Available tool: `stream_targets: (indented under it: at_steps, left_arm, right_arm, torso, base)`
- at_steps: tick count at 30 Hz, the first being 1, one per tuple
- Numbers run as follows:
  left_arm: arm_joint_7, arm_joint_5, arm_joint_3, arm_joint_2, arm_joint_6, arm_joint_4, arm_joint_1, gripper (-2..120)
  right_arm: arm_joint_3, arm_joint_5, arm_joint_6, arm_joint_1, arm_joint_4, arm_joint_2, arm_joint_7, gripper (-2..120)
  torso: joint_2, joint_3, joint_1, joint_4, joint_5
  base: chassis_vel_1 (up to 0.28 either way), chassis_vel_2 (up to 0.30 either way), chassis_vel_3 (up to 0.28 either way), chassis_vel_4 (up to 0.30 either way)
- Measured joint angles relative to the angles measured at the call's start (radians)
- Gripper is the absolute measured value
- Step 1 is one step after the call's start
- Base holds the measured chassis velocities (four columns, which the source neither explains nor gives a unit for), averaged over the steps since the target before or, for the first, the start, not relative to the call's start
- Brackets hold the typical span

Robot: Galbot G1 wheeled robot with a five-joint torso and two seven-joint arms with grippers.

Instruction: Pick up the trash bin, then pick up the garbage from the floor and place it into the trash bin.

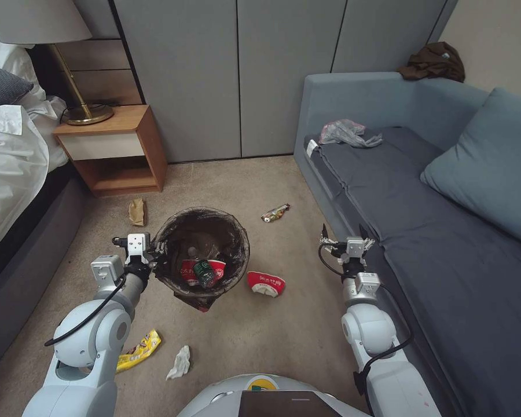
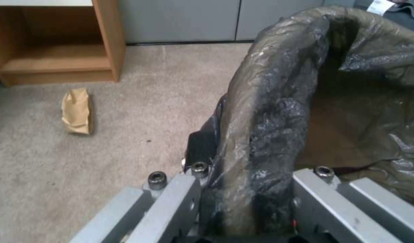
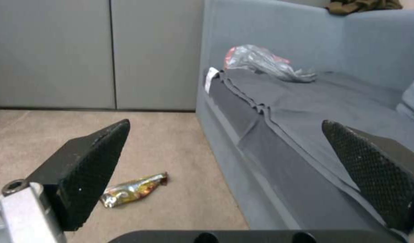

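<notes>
The trash bin (image 1: pixel 237 246), lined with a dark bag, sits in the middle of the head view. My left gripper (image 1: pixel 151 255) is shut on its near-left rim (image 2: pixel 261 111), one finger on each side of the bag-covered edge. A red-white cup and a green-labelled bottle (image 1: pixel 204 272) lie inside. On the floor (image 1: pixel 243 347) lies garbage: a crushed red-white cup (image 1: pixel 266 284), a shiny wrapper (image 1: pixel 275 212) (image 3: pixel 132 190), brown paper (image 1: pixel 136 211) (image 2: pixel 77 110), a yellow wrapper (image 1: pixel 139 350) and white paper (image 1: pixel 179 362). My right gripper (image 1: pixel 347 234) (image 3: pixel 229 162) hangs open and holds nothing beside the sofa's front edge.
A grey sofa (image 1: pixel 422 220) with a crumpled plastic bag (image 1: pixel 344 132) runs along the right. A wooden nightstand (image 1: pixel 118 150) and a bed (image 1: pixel 11 174) stand at the left, with grey cupboard doors (image 1: pixel 237 75) behind. Open carpet lies between them.
</notes>
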Motion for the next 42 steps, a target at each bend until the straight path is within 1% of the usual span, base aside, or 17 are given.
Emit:
stream_targets:
  at_steps: [6, 13, 19, 20, 22, 24, 26, 27, 30, 32, 33, 35, 36, 37, 38, 39, 42]
  left_arm:
    - [0.0, 0.0, 0.0, -0.001, 0.0, 0.003, -0.002, 5]
    - [0.001, 0.0, -0.004, -0.001, -0.001, 0.006, -0.003, 5]
    - [0.001, -0.003, -0.011, -0.001, -0.002, 0.006, -0.002, 5]
    - [0.001, -0.003, -0.011, -0.001, -0.002, 0.006, -0.002, 5]
    - [0.002, -0.002, -0.012, -0.003, -0.002, 0.006, -0.001, 5]
    - [0.002, -0.002, -0.012, -0.003, -0.002, 0.006, -0.001, 5]
    - [0.002, -0.002, -0.014, -0.002, -0.002, 0.004, 0.001, 5]
    - [0.002, -0.002, -0.014, -0.002, -0.002, 0.004, 0.001, 5]
    - [0.002, -0.003, -0.019, 0.001, -0.002, 0.004, 0.003, 5]
    - [0.002, -0.003, -0.02, 0.001, -0.002, 0.004, 0.003, 5]
    - [0.002, -0.003, -0.02, -0.001, -0.002, 0.004, 0.005, 5]
    - [0.002, -0.002, -0.02, -0.003, -0.001, 0.004, 0.008, 5]
    - [0.002, -0.002, -0.02, -0.003, -0.001, 0.004, 0.008, 5]
    - [0.002, -0.001, -0.021, -0.004, -0.001, 0.003, 0.008, 5]
    - [0.002, -0.001, -0.022, -0.006, 0.002, 0.0, 0.009, 5]
    - [0.002, -0.001, -0.022, -0.006, 0.002, 0.0, 0.009, 5]
    - [0.002, -0.001, -0.022, -0.009, 0.007, -0.002, 0.009, 5]
  right_arm:
    - [-0.003, 0.0, -0.001, 0.001, -0.001, -0.002, 0.001, 100]
    - [-0.021, 0.0, -0.071, 0.011, 0.038, -0.041, 0.013, 100]
    - [-0.071, 0.051, -0.215, 0.088, 0.044, -0.118, 0.068, 100]
    - [-0.071, 0.051, -0.215, 0.088, 0.044, -0.118, 0.068, 100]
    - [-0.1, 0.063, -0.302, 0.121, 0.039, -0.139, 0.067, 100]
    - [-0.111, 0.074, -0.327, 0.13, 0.038, -0.146, 0.066, 100]
    - [-0.156, 0.132, -0.414, 0.172, 0.031, -0.185, 0.055, 100]
    - [-0.156, 0.132, -0.414, 0.172, 0.031, -0.185, 0.055, 100]
    - [-0.26, 0.275, -0.58, 0.294, 0.003, -0.324, 0.029, 100]
    - [-0.281, 0.311, -0.612, 0.322, -0.006, -0.351, 0.02, 100]
    - [-0.328, 0.388, -0.673, 0.388, -0.036, -0.401, -0.004, 100]
    - [-0.396, 0.463, -0.74, 0.48, -0.084, -0.447, -0.057, 100]
    - [-0.396, 0.463, -0.74, 0.48, -0.084, -0.447, -0.057, 100]
    - [-0.438, 0.485, -0.752, 0.531, -0.111, -0.46, -0.086, 100]
    - [-0.511, 0.502, -0.762, 0.617, -0.158, -0.469, -0.116, 100]
    - [-0.511, 0.502, -0.762, 0.617, -0.158, -0.469, -0.116, 100]
    - [-0.637, 0.52, -0.762, 0.716, -0.236, -0.451, -0.135, 100]
  torso:
    - [0.0, 0.0, 0.0, -0.0002, 0.0]
    - [0.0, 0.0, 0.0, -0.0002, 0.0]
    - [0.0, 0.0, 0.0, 0.0, 0.0]
    - [0.0, 0.0, 0.0, 0.0, 0.0]
    - [0.0, 0.0, 0.0, 0.0001, 0.0001]
    - [0.0, 0.0, 0.0, 0.0, 0.0001]
    - [0.0, 0.0, 0.0, -0.0004, 0.0003]
    - [0.0, 0.0, 0.0, -0.0004, 0.0003]
    - [0.0, 0.0, 0.0, 0.0001, 0.0002]
    - [0.0, 0.0, 0.0, 0.0, 0.0001]
    - [0.0, 0.0, 0.0, 0.0001, 0.0]
    - [0.0, 0.0, 0.0, 0.0, 0.0001]
    - [0.0, 0.0, 0.0, 0.0, 0.0001]
    - [0.0, 0.0, 0.0, -0.0006, 0.0001]
    - [0.0, 0.0, 0.0, 0.0001, 0.0001]
    - [0.0, 0.0, 0.0, 0.0001, 0.0001]
    - [0.0, 0.0, 0.0, 0.0003, 0.0]
  base:
    - [-0.135, 0.124, 0.13, -0.125]
    - [-0.037, 0.05, 0.043, -0.037]
    - [0.0, 0.0, 0.0, 0.0]
    - [0.0, 0.0, 0.0, 0.0]
    - [0.0, 0.0, 0.0, 0.0]
    - [0.0, 0.0, 0.0, 0.0]
    - [0.0, 0.0, 0.0, 0.0]
    - [0.0, 0.0, 0.0, 0.0]
    - [0.0, 0.0, 0.0, 0.0]
    - [0.0, 0.0, 0.0, 0.0]
    - [0.0, 0.0, 0.0, 0.0]
    - [0.0, 0.0, 0.0, 0.0]
    - [0.0, 0.0, 0.0, 0.0]
    - [0.0, 0.0, 0.0, 0.0]
    - [0.0, 0.0, 0.0, 0.0]
    - [0.0, 0.0, 0.0, 0.0]
    - [0.0, 0.0, 0.0, 0.0]
